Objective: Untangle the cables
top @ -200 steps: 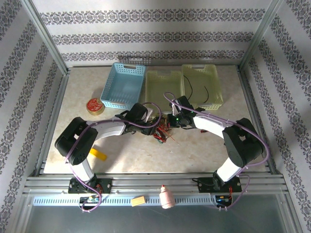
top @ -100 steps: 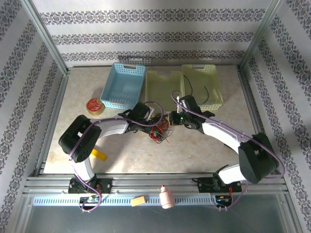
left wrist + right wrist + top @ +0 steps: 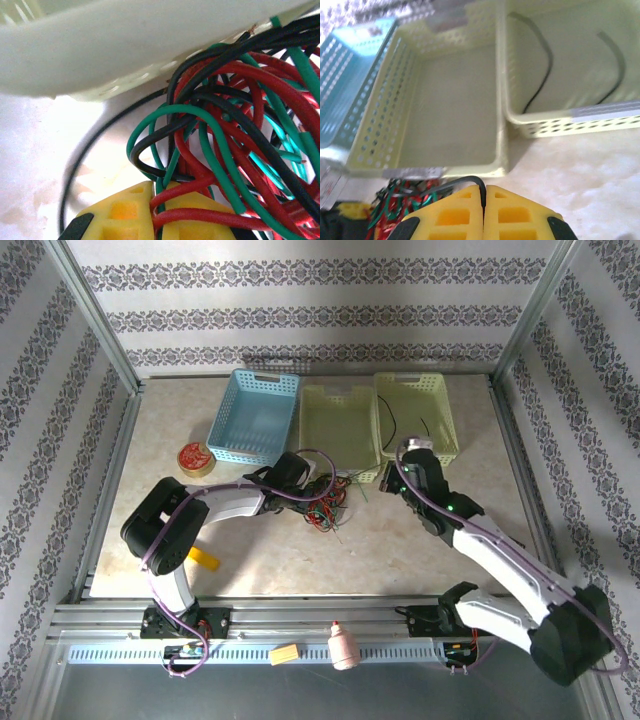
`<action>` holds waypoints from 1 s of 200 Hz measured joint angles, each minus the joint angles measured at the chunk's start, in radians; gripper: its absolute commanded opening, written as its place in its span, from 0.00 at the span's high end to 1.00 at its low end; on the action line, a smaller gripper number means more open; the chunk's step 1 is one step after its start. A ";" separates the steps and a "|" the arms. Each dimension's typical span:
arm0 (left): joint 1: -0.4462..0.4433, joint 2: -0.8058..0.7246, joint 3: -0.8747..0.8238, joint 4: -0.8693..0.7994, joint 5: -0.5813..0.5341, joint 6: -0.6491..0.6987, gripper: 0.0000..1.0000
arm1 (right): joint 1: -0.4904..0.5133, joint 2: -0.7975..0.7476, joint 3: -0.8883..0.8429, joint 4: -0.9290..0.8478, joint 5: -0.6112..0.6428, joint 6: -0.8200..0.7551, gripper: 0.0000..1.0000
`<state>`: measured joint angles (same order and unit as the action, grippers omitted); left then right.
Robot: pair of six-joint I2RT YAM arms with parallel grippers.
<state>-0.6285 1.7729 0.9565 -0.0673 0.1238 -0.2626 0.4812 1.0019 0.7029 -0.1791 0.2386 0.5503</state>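
Note:
The cables lie as a red, green and black tangle on the table in front of the pale baskets. In the left wrist view the cables fill the right side. My left gripper is shut on red and green strands of them, and in the top view it sits at the tangle's left edge. My right gripper is shut on a single black cable that runs left to the tangle. From above, the right gripper is to the right of the tangle.
A blue basket, a pale middle basket and a pale right basket stand at the back. The right basket holds two black cables. A red tape roll and a yellow block lie left.
My left gripper has shut on the tangle. My right arm has swung out to the right, drawing the black cable away from the tangle.

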 measured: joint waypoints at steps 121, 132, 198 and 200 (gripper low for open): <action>0.000 -0.009 -0.032 0.010 -0.006 0.001 1.00 | -0.286 -0.327 0.018 -0.050 0.224 0.003 1.00; 0.000 -0.009 -0.037 0.010 -0.009 0.001 1.00 | -0.312 -0.328 0.043 -0.051 0.225 -0.002 1.00; 0.000 -0.015 -0.058 0.010 -0.023 0.002 1.00 | -0.563 -0.312 0.212 -0.034 0.177 0.005 1.00; 0.000 -0.016 -0.059 0.010 -0.024 0.002 1.00 | -0.574 -0.310 0.217 -0.034 0.171 0.007 1.00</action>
<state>-0.6285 1.7569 0.8978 -0.0570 0.1001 -0.2611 -0.0925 0.6922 0.9199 -0.2127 0.4095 0.5571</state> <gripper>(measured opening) 0.063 0.048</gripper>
